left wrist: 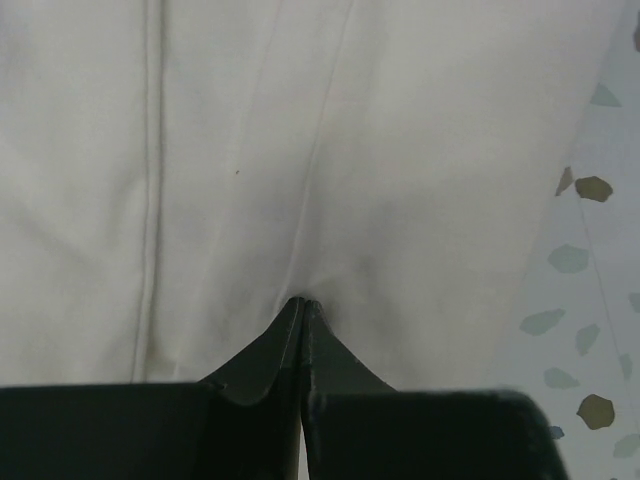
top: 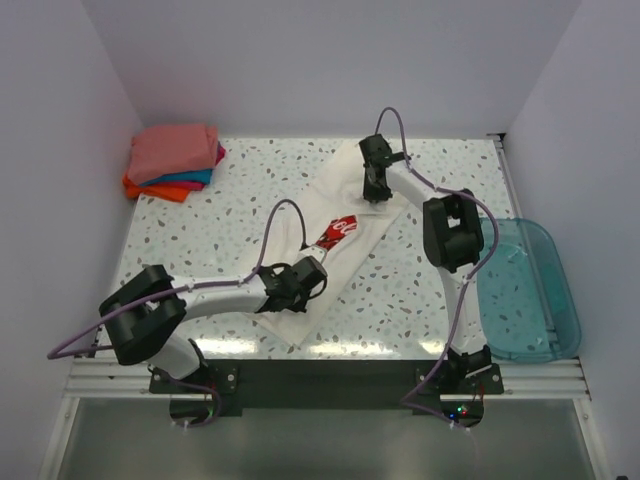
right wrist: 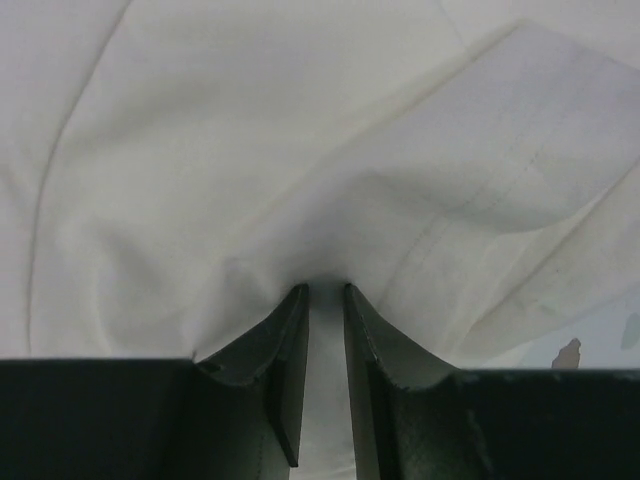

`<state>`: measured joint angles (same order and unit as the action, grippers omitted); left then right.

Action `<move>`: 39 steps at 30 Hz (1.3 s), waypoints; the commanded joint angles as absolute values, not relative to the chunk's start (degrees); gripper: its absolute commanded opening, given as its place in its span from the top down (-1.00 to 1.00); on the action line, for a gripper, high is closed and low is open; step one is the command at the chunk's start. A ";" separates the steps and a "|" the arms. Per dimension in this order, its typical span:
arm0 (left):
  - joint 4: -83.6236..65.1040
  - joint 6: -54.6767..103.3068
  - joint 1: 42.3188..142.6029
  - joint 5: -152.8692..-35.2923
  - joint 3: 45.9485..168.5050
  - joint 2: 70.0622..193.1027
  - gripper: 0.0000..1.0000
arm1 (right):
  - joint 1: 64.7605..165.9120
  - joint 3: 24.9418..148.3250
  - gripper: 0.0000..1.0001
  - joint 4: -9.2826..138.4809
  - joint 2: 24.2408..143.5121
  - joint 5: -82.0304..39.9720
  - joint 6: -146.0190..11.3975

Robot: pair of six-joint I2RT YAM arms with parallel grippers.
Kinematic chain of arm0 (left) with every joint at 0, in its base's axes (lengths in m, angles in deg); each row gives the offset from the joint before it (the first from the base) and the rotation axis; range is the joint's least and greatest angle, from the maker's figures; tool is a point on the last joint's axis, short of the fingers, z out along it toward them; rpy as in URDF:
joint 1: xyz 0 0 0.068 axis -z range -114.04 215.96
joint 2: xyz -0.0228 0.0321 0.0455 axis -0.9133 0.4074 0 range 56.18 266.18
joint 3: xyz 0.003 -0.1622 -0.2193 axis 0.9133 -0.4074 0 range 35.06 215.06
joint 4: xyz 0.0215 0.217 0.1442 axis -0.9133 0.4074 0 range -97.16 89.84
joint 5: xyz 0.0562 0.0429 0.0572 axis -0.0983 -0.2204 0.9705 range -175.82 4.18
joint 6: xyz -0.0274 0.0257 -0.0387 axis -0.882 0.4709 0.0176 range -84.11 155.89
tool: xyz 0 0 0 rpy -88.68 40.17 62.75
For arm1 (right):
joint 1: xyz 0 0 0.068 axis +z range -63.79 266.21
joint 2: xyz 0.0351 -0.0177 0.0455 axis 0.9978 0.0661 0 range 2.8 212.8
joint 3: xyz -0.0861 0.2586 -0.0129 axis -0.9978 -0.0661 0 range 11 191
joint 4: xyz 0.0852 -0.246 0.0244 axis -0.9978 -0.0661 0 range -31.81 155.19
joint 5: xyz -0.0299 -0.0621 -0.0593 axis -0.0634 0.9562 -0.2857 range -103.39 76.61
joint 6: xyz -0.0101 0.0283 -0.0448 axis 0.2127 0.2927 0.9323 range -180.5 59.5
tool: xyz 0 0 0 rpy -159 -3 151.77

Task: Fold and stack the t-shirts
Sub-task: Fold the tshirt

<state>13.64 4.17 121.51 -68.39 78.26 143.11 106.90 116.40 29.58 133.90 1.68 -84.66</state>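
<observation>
The white t-shirt (top: 322, 200) lies diagonally across the middle of the table, its red chest print (top: 340, 232) partly folded under. My left gripper (top: 308, 274) is shut on the cloth at the shirt's near end; in the left wrist view (left wrist: 303, 302) the jaws pinch a thin ridge of the white shirt (left wrist: 300, 150). My right gripper (top: 375, 188) is at the shirt's far end; in the right wrist view (right wrist: 326, 290) the jaws are part open astride a fold of the white cloth (right wrist: 300, 150). Folded salmon-pink (top: 173, 152), teal (top: 192, 178) and orange (top: 155, 189) shirts are stacked at the far left.
A translucent teal plastic bin (top: 530, 290) sits at the table's right edge. White walls enclose the left, back and right sides. The speckled tabletop (left wrist: 590, 300) shows beside the shirt. The left arm's cable arcs over the shirt's near half.
</observation>
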 commanded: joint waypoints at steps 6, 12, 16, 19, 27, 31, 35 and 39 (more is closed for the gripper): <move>5.95 -2.95 129.68 -75.26 80.40 151.26 0.92 | 104.05 131.12 0.30 29.07 144.73 -1.17 -78.35; -3.45 -4.27 131.88 -81.76 86.29 156.89 0.51 | 104.05 141.48 -0.17 29.60 149.30 -4.94 -75.26; -8.91 -3.57 130.66 -83.54 90.68 157.78 0.13 | 104.14 148.01 -0.42 27.75 150.19 -6.01 -75.26; -10.31 -2.60 128.03 -83.62 91.22 154.63 -0.12 | 104.05 147.41 -0.69 28.10 146.07 -4.43 -75.61; -8.23 -4.44 120.99 -78.28 82.79 135.91 -0.31 | 104.40 124.65 -0.74 28.88 123.42 -0.11 -84.12; 1.96 -10.06 120.28 -68.35 76.91 127.65 -0.24 | 107.90 97.80 -0.63 36.01 101.83 -2.23 -90.10; 12.94 -17.78 119.93 -60.08 71.37 117.91 -0.23 | 116.60 74.58 -0.58 39.18 86.61 -0.83 -96.16; 15.95 -22.11 119.84 -61.20 63.47 110.51 -0.18 | 123.29 55.50 -0.47 37.60 74.62 -4.15 -103.63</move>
<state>9.31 -15.57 120.11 -65.00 68.16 115.24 121.08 65.28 38.87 79.22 -3.00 -94.91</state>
